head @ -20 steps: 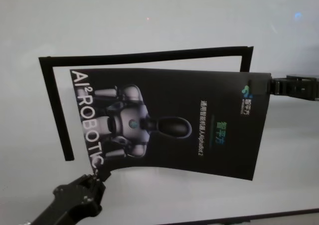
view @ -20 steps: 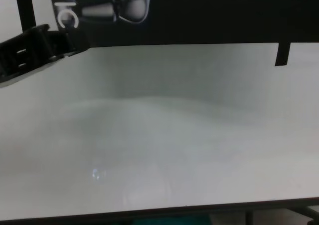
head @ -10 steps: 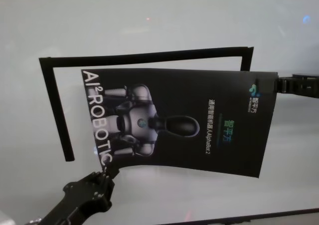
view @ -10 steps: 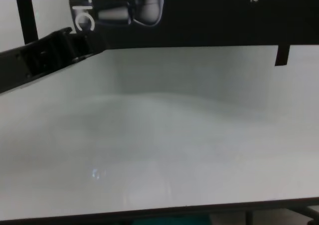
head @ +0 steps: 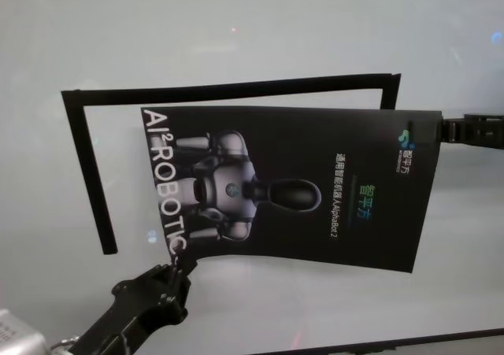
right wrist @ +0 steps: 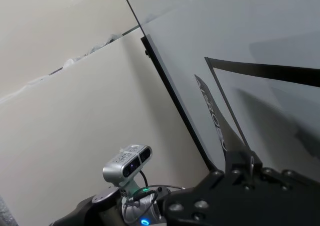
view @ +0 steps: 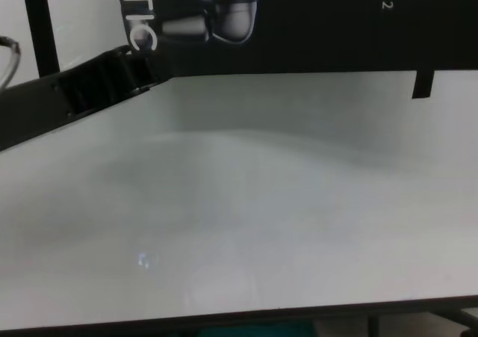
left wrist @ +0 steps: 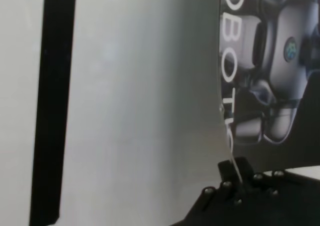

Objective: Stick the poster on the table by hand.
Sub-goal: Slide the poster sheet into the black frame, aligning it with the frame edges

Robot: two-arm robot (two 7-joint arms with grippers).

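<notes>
1. Head view: the poster (head: 291,190) hangs between both arms, its long axis running from the left gripper (head: 177,270) to the right gripper (head: 441,131). The left one pinches the near corner under the "ROBOTIC" lettering; the right one holds the far opposite corner. A black tape outline (head: 83,170) lies on the bench (head: 252,32), and the sheet sits skewed toward the right gripper, its lettered edge well inside the outline's left strip.
2. Left wrist view: the left gripper (left wrist: 235,178) is closed on the sheet's thin edge; the tape strip (left wrist: 52,105) lies well apart.
3. Right wrist view: the right gripper (right wrist: 247,162) nips the poster's corner, with the sheet stretching away edge-on.
4. Chest view: the left arm (view: 75,94) reaches up to the poster's near edge (view: 299,60), which floats above the bench. Judged so, the sheet needs carrying leftward before laying down.
</notes>
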